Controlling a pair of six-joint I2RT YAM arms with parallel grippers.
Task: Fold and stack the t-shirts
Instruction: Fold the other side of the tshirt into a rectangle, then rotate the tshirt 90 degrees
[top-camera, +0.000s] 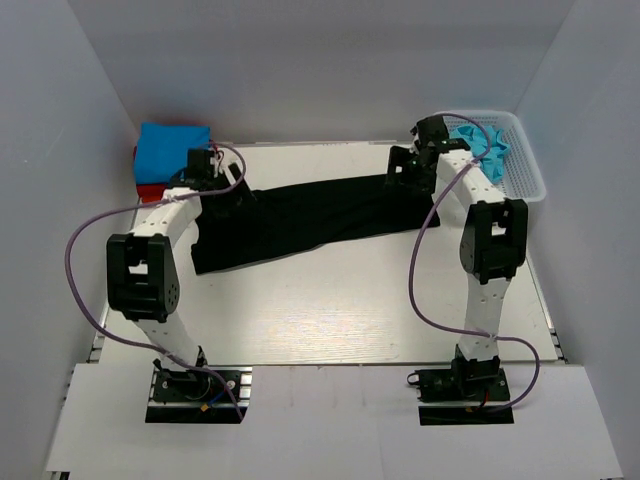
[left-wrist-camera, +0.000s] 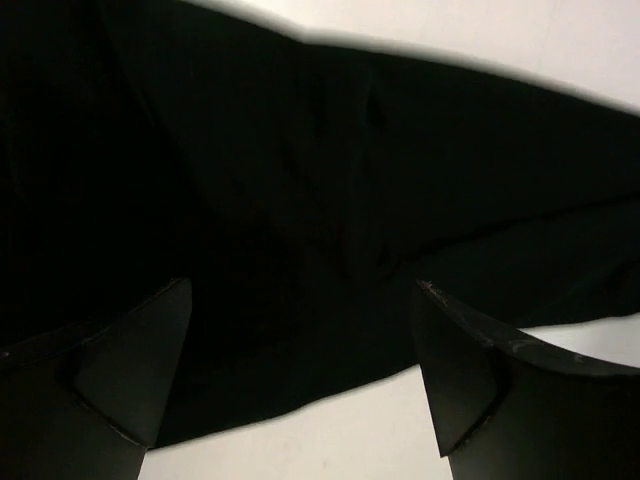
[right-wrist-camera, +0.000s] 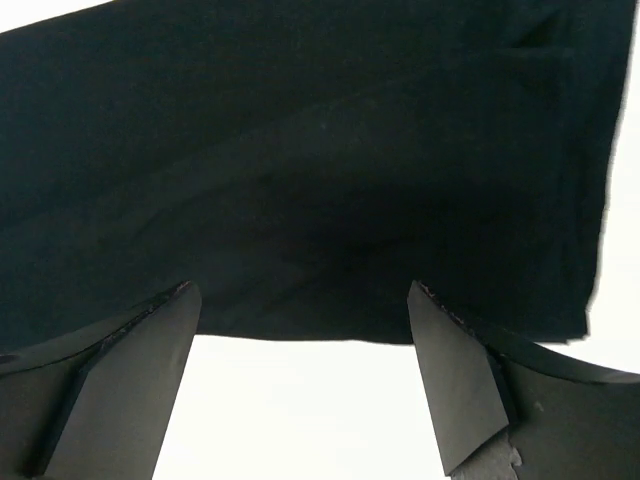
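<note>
The black t-shirt (top-camera: 300, 222) lies spread in a long band across the back of the table. My left gripper (top-camera: 218, 196) hovers over its left end, jaws open and empty; the cloth (left-wrist-camera: 330, 200) fills most of the left wrist view. My right gripper (top-camera: 400, 172) hovers over its right end, open and empty, with the cloth's edge (right-wrist-camera: 300, 200) just ahead of the fingers. A bright blue folded t-shirt (top-camera: 172, 150) sits on a red one (top-camera: 150, 190) at the back left. A turquoise t-shirt (top-camera: 482, 147) lies crumpled in the basket.
The white lattice basket (top-camera: 525, 165) stands at the back right corner, beside the right arm. White walls enclose the table on three sides. Purple cables loop off both arms.
</note>
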